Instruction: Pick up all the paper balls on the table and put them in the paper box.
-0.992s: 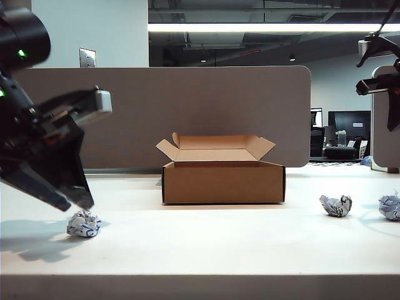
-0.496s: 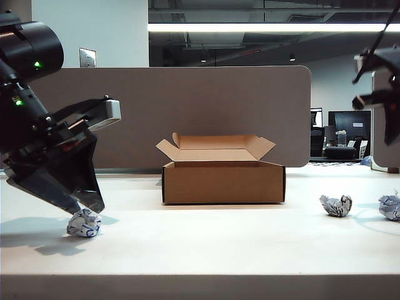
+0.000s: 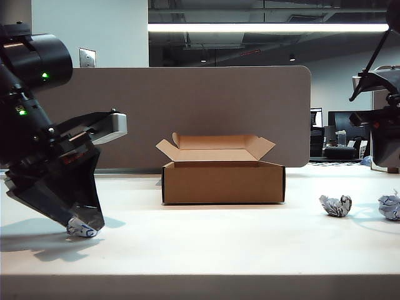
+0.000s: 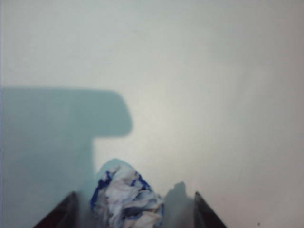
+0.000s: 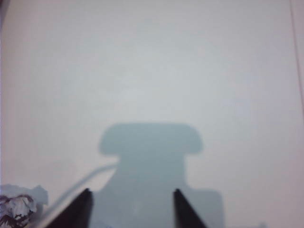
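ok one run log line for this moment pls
left gripper: open, straddling paper ball | right gripper: open, empty, over table | paper box: no balls seen inside

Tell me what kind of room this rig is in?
Probably an open-plan office or lab: a grey desk partition behind the table, ceiling strip light, and a monitor in the background.
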Robot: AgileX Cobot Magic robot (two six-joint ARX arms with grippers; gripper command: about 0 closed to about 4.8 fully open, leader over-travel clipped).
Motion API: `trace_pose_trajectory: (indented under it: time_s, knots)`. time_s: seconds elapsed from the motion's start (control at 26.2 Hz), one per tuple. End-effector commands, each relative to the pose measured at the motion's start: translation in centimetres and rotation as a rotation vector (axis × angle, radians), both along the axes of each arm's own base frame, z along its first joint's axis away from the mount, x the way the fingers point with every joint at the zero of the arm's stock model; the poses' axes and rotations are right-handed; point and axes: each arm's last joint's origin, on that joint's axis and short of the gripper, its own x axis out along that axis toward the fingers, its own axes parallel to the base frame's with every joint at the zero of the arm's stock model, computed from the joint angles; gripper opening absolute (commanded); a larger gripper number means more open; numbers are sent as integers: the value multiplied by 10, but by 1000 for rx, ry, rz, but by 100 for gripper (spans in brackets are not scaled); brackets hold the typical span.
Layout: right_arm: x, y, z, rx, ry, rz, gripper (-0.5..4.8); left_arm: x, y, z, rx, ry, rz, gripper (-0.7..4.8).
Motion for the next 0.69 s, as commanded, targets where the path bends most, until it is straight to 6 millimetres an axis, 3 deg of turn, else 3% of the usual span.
trace_pose_trajectory:
  time_s: [0.04, 0.69]
  knots:
    - [0, 0, -1, 46, 14, -57, 374, 1, -1, 1, 24, -16, 14, 305]
    - [6, 1, -30, 47, 156, -62, 368, 0, 1, -1, 68, -12, 35, 305]
